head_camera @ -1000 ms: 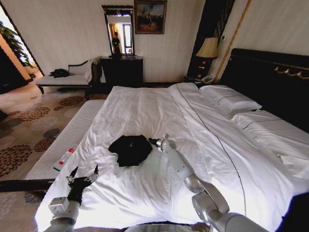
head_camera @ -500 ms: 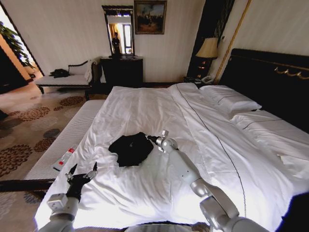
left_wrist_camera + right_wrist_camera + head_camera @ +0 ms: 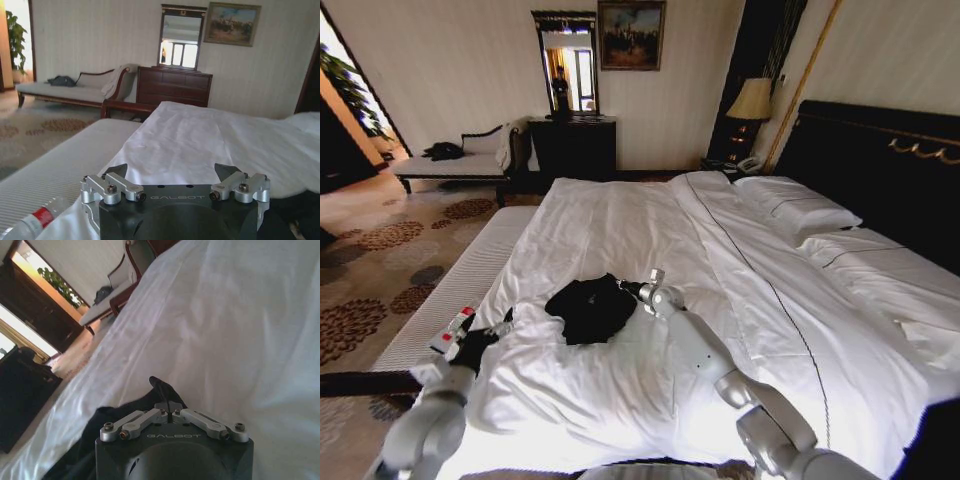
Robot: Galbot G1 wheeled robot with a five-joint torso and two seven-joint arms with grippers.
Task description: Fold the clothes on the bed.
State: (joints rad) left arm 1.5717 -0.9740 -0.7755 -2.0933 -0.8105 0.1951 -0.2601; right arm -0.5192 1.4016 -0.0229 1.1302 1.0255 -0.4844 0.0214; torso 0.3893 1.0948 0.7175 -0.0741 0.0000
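Garment: black T-shirt (image 3: 589, 308) lies bunched mid-bed (image 3: 620, 230). Right hand (image 3: 638, 291) is clenched on its far right corner. Left hand (image 3: 175, 172) moves, spread, at the bed's left edge. Fabric looks light, limp; best taken at hems or shoulders.

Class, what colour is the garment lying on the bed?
Black T-shirt; clearest in the head view.

Cream panelled walls. Dark dresser (image 3: 572, 148) with mirror (image 3: 566, 62) and framed painting (image 3: 631, 34) above. White chaise (image 3: 455, 160) beside it. Lit lamp (image 3: 752, 100). Floral-patterned carpet (image 3: 380, 250).
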